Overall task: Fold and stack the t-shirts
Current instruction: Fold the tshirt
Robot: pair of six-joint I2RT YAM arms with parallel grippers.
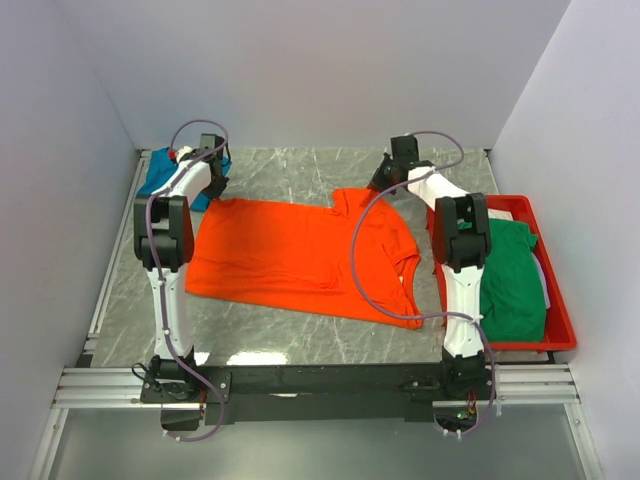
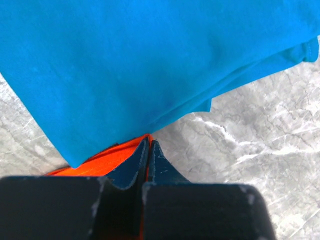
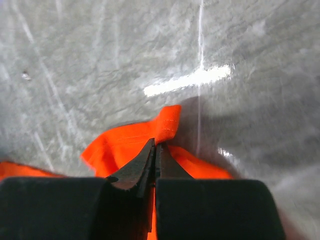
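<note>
Cloth this limp should sag, so we clamp left gripper [image 2: 149, 143] and right gripper [image 3: 156, 144] on the orange t-shirt [image 1: 290, 250] at its far edge.

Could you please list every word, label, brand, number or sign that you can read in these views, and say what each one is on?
No readable text in any view.
The orange t-shirt, teal t-shirt and green t-shirt show plain cloth, with no print or tag visible.
The red tray and marble table carry no markings.
</note>
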